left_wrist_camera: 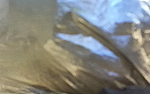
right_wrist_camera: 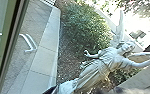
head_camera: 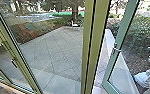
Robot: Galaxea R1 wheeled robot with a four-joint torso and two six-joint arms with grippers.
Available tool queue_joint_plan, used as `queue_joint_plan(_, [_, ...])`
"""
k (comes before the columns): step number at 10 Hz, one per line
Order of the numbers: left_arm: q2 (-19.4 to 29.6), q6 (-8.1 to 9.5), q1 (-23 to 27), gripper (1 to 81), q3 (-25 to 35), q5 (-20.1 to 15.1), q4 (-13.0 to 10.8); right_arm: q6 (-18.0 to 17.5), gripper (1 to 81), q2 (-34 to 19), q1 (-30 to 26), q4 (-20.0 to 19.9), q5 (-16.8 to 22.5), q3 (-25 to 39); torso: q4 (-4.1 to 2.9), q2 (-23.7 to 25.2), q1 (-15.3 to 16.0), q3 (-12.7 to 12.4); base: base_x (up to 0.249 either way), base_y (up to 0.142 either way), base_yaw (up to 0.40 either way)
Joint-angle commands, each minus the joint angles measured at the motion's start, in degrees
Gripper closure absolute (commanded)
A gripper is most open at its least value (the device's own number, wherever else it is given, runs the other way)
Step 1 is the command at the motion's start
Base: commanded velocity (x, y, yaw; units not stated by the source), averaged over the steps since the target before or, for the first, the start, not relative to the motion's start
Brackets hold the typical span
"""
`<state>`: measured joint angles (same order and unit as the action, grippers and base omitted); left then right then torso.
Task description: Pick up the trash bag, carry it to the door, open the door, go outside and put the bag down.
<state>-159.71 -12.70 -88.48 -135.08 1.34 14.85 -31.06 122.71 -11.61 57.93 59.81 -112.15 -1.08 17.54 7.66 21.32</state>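
Observation:
Crinkled, glossy plastic of the trash bag (left_wrist_camera: 73, 60) lies very close to my left wrist camera, with bluish light and brown folds across it. In the head view, a green-framed glass door (head_camera: 112, 62) stands open at the right, its edge apart from the olive post (head_camera: 96, 47). A metal handle (head_camera: 117, 49) sits on that door's frame. The right wrist view has a dark-edged frame (right_wrist_camera: 9, 45) and a pale curved handle (right_wrist_camera: 29, 42) near it. How my grippers stand, I cannot tell.
Outside lies a paved yard (head_camera: 53, 52) with planting beds and a tree trunk. Another glazed panel with a handle (head_camera: 14, 63) is at the left. Beyond the open door stand a pale winged statue (right_wrist_camera: 106, 62) and a leafy bush (right_wrist_camera: 83, 27) beside a paved strip (right_wrist_camera: 44, 55).

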Motion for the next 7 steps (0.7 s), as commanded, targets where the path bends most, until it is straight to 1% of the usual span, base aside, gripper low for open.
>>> queue_joint_plan(1, [0.4,-0.04,0.5,81.1,0.5,-4.5,0.9,5.5,1.0,-0.5,-10.8,6.0,1.6,-4.5,0.00,0.0,0.0,0.0,0.000,0.000,0.000])
queue_joint_plan(3, [0.4,-0.04,0.4,81.1,0.4,-4.5,0.9,8.2,1.0,-1.2,-10.9,5.4,1.6,-8.7,0.00,0.0,0.0,0.0,0.000,0.000,0.000])
queue_joint_plan(5, [0.4,-0.04,0.2,81.1,0.4,-4.5,0.9,9.8,1.0,-3.0,-10.5,5.4,1.5,-8.9,0.00,0.0,0.0,0.0,0.000,0.000,0.000])
queue_joint_plan(6, [0.4,-0.04,0.3,81.1,0.4,-4.5,0.9,10.7,1.0,-3.6,-10.8,6.1,1.5,-8.9,0.00,0.0,0.0,0.0,0.000,0.000,0.000])
queue_joint_plan(7, [0.4,-0.04,0.3,81.1,0.5,-4.5,0.8,13.3,1.0,-4.5,-10.8,6.7,1.2,-8.8,0.00,0.0,0.0,0.0,0.000,0.000,0.000])
